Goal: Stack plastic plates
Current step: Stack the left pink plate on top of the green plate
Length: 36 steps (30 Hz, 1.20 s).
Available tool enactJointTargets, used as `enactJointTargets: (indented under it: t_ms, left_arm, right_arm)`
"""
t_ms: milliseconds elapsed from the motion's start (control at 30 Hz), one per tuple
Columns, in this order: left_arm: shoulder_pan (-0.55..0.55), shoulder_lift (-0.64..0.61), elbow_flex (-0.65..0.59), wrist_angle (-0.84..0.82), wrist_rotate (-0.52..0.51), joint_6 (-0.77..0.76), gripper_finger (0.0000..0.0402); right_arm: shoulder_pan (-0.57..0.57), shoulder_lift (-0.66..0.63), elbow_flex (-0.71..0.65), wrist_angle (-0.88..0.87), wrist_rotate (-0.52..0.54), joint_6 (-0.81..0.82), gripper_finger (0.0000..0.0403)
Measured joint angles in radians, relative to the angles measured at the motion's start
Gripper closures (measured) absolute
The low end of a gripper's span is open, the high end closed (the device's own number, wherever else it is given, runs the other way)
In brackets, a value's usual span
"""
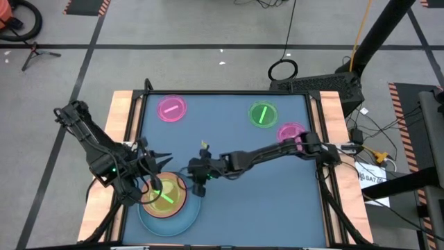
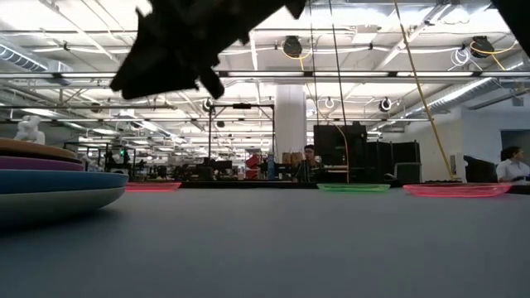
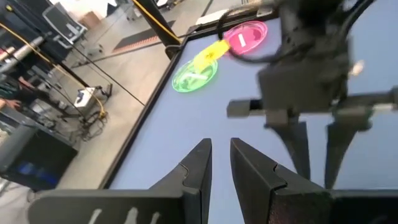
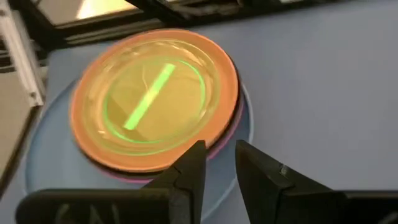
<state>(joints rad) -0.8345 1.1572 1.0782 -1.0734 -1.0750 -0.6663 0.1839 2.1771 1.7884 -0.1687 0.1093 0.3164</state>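
Near the table's point(image 1: 229, 201) front left corner we see a stack point(image 1: 168, 201): a large light-blue plate point(image 4: 43, 162) at the bottom, a purple one point(image 4: 229, 127) showing only as an edge, an orange plate point(image 4: 84, 102) above it, and a small translucent green plate point(image 4: 155, 99) resting in the orange one. Our right gripper point(image 1: 200, 182) hangs just beside the stack's right edge; in the right wrist view its fingers point(image 4: 186, 171) stand a narrow gap apart with nothing between them. Our left gripper point(image 1: 154, 182) sits over the stack's left side, its fingers point(image 3: 199, 165) likewise a little apart and holding nothing.

Toward the back of the table we see three more small plates lying singly: a pink plate point(image 1: 171, 110) at the back left, a green plate point(image 1: 263, 114) at the back right, and another pink one point(image 1: 291, 132) just beside it, partly under the right arm.

Across the room beyond the table, people point(image 2: 308, 161) show at benches in the low view.
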Motion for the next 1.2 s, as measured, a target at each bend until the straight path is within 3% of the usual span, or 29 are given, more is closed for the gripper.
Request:
enactJointTargets:
  t_ms: [200, 400, 633, 867, 1200]
  left_arm:
    - [0.000, 0.000, 0.000, 0.001, 0.002, -0.079, 0.0335]
    - [0.026, 0.004, 0.000, 0.004, -0.001, -0.162, 0.0335]
    - [0.196, 0.004, 0.000, 0.022, 0.009, -0.163, 0.0335]
    - [0.475, 0.004, 0.000, 0.029, 0.211, -0.048, 0.0335]
    - [0.872, 0.033, 0.000, 0.036, 0.525, 0.249, 0.0335]
  right_arm:
    - [0.025, -0.186, -0.251, 0.044, 0.127, -0.056, 0.0321]
    - [0.025, -0.439, -0.618, 0.287, 0.154, -0.144, 0.0321]
    - [-0.021, -0.718, -0.942, 0.554, 0.156, -0.240, 0.0321]
    - [-0.095, -0.919, -1.116, 0.591, 0.158, -0.261, 0.0321]
    - [-0.139, -1.073, -1.279, 0.663, 0.153, -0.264, 0.0321]
